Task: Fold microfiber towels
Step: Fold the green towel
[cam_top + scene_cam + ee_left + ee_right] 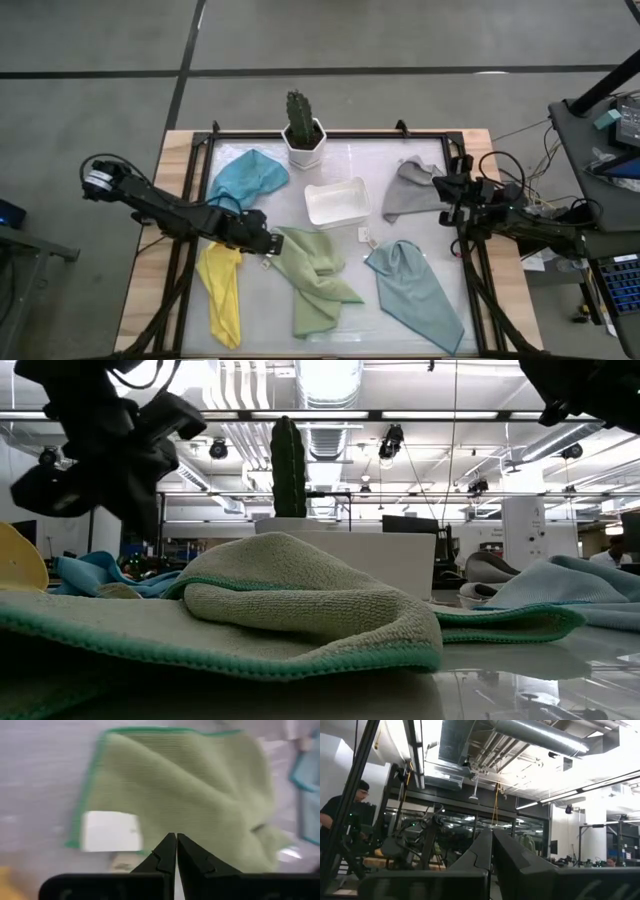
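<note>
Five towels lie crumpled on the table: blue (245,178) far left, yellow (222,295) near left, olive green (315,275) in the middle, pale teal (415,290) near right, grey (408,190) far right. My left gripper (268,243) is shut and slants down over the olive green towel's left corner (100,785), beside a white label (110,831). It hangs above the cloth and touches nothing. My right gripper (440,184) waits shut beside the grey towel, its fingers (485,845) tilted up toward the ceiling.
A white tray (337,200) sits mid-table, and behind it stands a cactus in a white pot (303,135) at the far edge. A black frame (190,200) borders the table. In the right wrist view a person (340,815) shows in the room beyond.
</note>
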Tool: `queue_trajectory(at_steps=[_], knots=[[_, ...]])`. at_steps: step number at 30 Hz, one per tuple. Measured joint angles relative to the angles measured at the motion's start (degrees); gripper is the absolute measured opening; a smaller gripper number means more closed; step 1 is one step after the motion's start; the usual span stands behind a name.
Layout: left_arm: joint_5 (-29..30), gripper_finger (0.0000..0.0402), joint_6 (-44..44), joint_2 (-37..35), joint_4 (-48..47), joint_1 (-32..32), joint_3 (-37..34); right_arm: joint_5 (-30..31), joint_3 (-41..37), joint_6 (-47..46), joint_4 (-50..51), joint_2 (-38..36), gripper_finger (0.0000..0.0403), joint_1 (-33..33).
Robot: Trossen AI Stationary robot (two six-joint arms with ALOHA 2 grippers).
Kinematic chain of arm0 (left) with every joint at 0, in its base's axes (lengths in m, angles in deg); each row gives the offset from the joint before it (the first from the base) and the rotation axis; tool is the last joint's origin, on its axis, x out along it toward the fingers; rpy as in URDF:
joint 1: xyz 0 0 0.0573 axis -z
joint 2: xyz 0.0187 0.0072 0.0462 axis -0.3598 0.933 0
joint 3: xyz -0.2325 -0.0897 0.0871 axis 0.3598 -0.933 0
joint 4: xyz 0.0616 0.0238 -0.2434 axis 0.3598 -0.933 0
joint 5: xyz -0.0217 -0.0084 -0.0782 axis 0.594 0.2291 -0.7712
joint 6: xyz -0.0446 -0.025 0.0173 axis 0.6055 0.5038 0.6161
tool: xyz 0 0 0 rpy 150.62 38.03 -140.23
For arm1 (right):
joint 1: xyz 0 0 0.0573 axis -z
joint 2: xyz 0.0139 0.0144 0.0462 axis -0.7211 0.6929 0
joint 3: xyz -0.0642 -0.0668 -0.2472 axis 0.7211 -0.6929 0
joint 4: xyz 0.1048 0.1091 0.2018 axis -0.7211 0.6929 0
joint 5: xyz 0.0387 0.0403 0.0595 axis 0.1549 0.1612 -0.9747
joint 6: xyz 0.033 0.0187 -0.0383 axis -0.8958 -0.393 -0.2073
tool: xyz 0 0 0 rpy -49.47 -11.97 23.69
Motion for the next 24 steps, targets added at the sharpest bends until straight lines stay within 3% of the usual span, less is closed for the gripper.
queue_trajectory(at_steps=[8,14,24], knots=[[-0.4,0.0,1.5,0.3,-9.5,0.0,0.2,0.0,0.0,0.7,0.0,0.0,0.0009,0.0],[0.3,0.0007,2.3,1.9,-9.0,0.0,0.1,0.0,0.0,0.7,0.1,0.0,0.0009,0.0],[-0.5,0.0127,0.7,5.0,-7.9,0.0,0.0,0.0,0.0,0.6,1.5,0.0,0.0009,0.0]])
